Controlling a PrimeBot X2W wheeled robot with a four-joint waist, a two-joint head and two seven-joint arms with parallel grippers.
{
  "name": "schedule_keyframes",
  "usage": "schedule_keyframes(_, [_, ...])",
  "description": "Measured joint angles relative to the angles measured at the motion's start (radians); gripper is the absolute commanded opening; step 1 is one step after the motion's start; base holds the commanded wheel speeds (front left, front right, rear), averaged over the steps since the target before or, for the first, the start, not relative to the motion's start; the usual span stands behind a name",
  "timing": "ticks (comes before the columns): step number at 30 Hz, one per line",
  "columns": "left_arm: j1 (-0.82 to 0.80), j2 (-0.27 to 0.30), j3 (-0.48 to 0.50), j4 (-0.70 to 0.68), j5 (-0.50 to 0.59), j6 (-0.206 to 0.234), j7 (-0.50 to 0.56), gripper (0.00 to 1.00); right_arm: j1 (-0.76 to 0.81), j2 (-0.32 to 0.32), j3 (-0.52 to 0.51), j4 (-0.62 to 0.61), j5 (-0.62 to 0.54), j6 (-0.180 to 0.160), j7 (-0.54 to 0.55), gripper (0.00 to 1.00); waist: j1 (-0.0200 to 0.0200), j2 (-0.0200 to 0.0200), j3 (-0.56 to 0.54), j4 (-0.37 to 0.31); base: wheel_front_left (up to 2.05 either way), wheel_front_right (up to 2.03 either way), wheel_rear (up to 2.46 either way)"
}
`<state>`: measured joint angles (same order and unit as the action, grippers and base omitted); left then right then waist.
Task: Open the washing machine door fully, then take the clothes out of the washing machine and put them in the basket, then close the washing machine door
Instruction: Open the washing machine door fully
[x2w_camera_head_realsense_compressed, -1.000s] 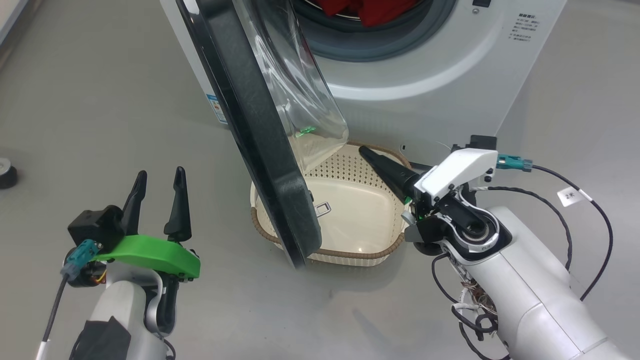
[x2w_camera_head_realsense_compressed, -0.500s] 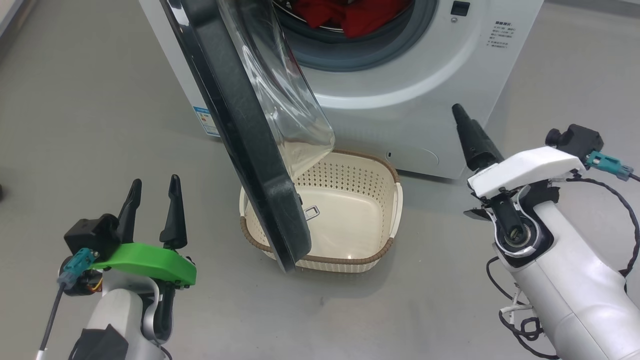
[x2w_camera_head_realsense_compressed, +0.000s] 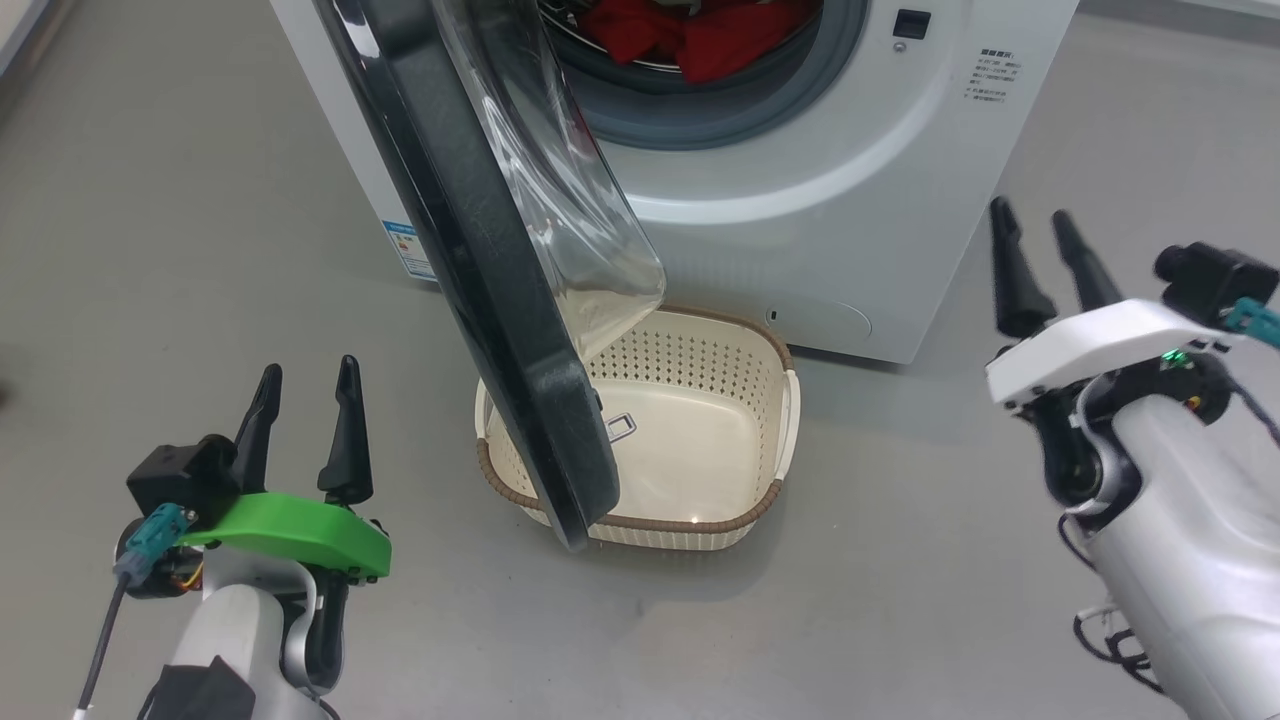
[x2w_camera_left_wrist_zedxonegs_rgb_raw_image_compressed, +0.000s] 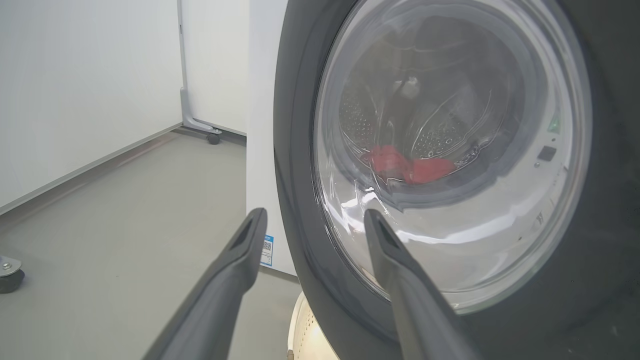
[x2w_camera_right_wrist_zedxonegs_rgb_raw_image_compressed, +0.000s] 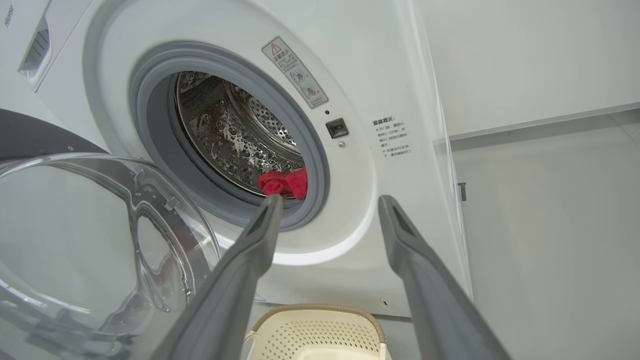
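Logs washing machine door (x2w_camera_head_realsense_compressed: 470, 270) part-open, lower edge overhanging basket (x2w_camera_head_realsense_compressed: 690, 524); clothes (x2w_camera_head_realsense_compressed: 700, 45) heaped inside washing machine (x2w_camera_head_realsense_compressed: 830, 200) drum. Notes right gripper (x2w_camera_head_realsense_compressed: 1030, 213) withdrawn from door-and-basket gap to far right, fingers newly spread, empty; left gripper (x2w_camera_head_realsense_compressed: 308, 368) spread, empty, unmoved. Suggests door released short of fully open.

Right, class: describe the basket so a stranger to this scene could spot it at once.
Find the big white washing machine with its round black-rimmed door swung open. On the grey floor in front of it, partly under the door's lower edge, sits the basket. It alone is cream and perforated, with a brown woven-look rim.
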<state>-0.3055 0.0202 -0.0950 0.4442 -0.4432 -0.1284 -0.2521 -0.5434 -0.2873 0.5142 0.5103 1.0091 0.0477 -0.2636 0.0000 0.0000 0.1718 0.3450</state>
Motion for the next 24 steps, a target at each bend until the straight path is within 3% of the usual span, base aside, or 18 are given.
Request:
schedule_keyframes(4, [0.001, 0.0, 0.007, -0.001, 0.004, 0.0, 0.0, 1.0, -0.007, -0.012, -0.113, -0.063, -0.15, -0.055, 0.003, 1.0, 0.0, 0.0, -0.001, -0.002, 0.0, 0.0, 0.0])
schedule_keyframes(13, [0.003, 0.0, 0.014, -0.003, 0.004, 0.0, 0.0, 1.0, 0.045, 0.021, -0.119, -0.163, -0.405, -0.139, 0.003, 1.0, 0.0, 0.0, -0.001, -0.006, 0.0, 0.0, 0.0])
schedule_keyframes(24, [0.004, 0.0, 0.013, -0.007, 0.005, 0.0, 0.0, 1.0, 0.175, 0.069, -0.121, -0.185, -0.556, -0.164, 0.003, 1.0, 0.0, 0.0, -0.003, -0.006, 0.0, 0.0, 0.0])
